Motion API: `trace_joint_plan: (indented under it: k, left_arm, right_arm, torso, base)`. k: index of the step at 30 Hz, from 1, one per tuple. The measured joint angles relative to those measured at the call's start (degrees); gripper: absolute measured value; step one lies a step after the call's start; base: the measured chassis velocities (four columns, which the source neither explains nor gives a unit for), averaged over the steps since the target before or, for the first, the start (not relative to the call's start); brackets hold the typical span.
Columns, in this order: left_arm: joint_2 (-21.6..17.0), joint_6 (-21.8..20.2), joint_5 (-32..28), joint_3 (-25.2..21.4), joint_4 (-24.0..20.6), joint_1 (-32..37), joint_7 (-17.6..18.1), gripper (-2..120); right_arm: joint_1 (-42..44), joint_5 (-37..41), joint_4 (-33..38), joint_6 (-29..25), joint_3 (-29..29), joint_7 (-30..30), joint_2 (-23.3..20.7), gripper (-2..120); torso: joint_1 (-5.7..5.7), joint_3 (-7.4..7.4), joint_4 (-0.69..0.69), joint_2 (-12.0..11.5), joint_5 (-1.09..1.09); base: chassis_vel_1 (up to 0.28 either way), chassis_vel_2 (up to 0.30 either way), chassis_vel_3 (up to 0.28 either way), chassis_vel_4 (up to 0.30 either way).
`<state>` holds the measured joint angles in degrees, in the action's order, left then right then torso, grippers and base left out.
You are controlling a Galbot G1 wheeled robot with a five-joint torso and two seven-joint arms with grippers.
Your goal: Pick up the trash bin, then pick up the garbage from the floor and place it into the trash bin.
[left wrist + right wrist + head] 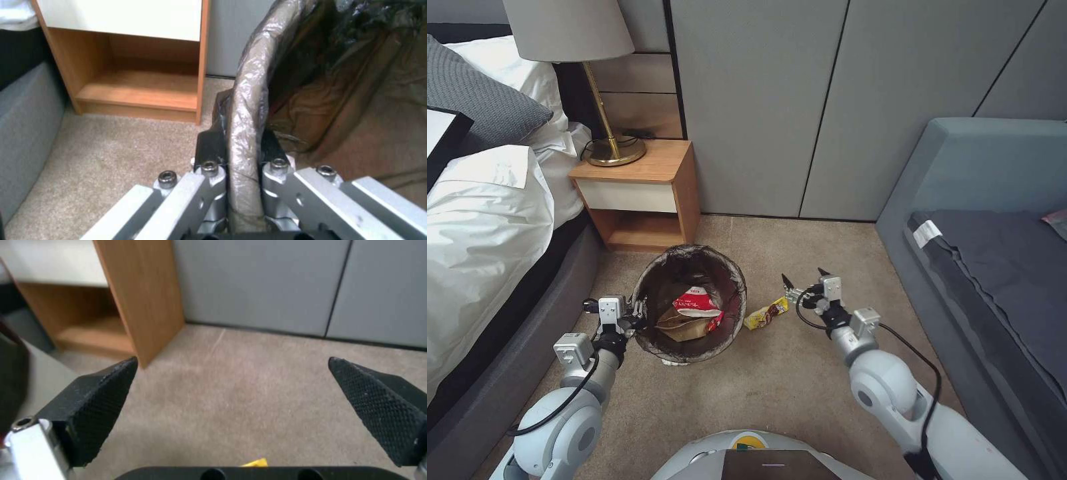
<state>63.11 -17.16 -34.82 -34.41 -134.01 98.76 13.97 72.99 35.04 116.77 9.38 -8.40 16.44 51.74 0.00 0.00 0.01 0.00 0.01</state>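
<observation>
Left gripper (639, 313) fingers clamp the bag-lined rim of the trash bin (720, 333). Right gripper (804, 279), fingers spread apart, hovers over the yellow wrapper (766, 313) on the carpet (774, 387) beside the bin.

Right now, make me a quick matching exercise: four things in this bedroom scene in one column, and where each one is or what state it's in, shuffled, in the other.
Things:
1. left gripper
2. right gripper
3. yellow wrapper
4. tan paper bag

Places or states:
A. lying on the carpet between bin and right gripper
B. jaws spread wide, empty
C. inside the trash bin
D. clamped on the bin's bag-covered rim

Pairs: 1-D, 2-B, 3-A, 4-C
</observation>
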Motion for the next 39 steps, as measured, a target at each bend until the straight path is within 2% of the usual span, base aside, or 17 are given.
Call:
trace_joint_plan:
  k: [2, 6, 8, 19, 24, 30, 39]
  left_arm:
    - [-0.1, 0.1, -0.1, -0.4, -0.1, 0.3, 0.0, 4]
    - [-0.3, 0.1, -0.3, -0.5, -0.2, 0.6, 0.0, 4]
    - [-0.4, 0.1, -0.4, -0.7, -0.2, 0.7, 0.0, 4]
    - [-0.4, 0.1, -0.6, -0.7, -0.3, 0.9, 0.2, 4]
    - [-0.4, 0.2, -0.6, -1.0, -0.3, 1.2, 0.2, 4]
    - [-0.3, 0.5, -0.6, -1.3, -0.4, 1.6, 0.1, 4]
    - [-0.1, 0.5, -0.6, -1.1, -0.3, 0.9, 0.2, 4]
  right_arm:
    - [-3.5, 0.9, -3.7, 0.1, 2.4, -1.5, -1.8, 100]
    - [-6.2, 1.8, -5.7, 0.4, 4.3, -1.9, -2.8, 100]
    - [-11.2, 5.6, -8.9, 1.9, 8.3, -1.7, -3.6, 100]
    - [-22.7, 17.6, -16.7, 7.5, 20.6, 3.9, -0.4, 100]
    - [-25.3, 20.6, -18.5, 9.1, 22.7, 4.7, 0.5, 100]
    - [-29.0, 26.9, -21.3, 11.7, 25.0, 8.4, 3.1, 100]
    - [-31.9, 30.2, -25.2, 13.2, 27.1, 12.9, 6.6, 100]
  torso:
    - [0.00, 0.00, -0.02, 0.0, 0.00]
    - [0.00, 0.00, -0.01, 0.0, 0.00]
    - [0.00, 0.00, -0.02, 0.0, 0.00]
    - [0.00, 0.00, -0.01, 0.0, -0.01]
    - [0.00, 0.00, -0.01, 0.0, -0.02]
    - [0.00, 0.00, -0.02, 0.0, -0.02]
    - [0.00, 0.00, -0.02, 0.0, -0.02]
  base:
    - [0.000, 0.000, 0.000, 0.000]
    - [0.000, 0.000, 0.000, 0.000]
    - [0.000, 0.000, 0.000, 0.000]
    - [0.000, 0.000, 0.000, 0.000]
    - [0.000, 0.000, 0.000, 0.000]
    - [0.000, 0.000, 0.000, 0.000]
    - [0.000, 0.000, 0.000, 0.000]
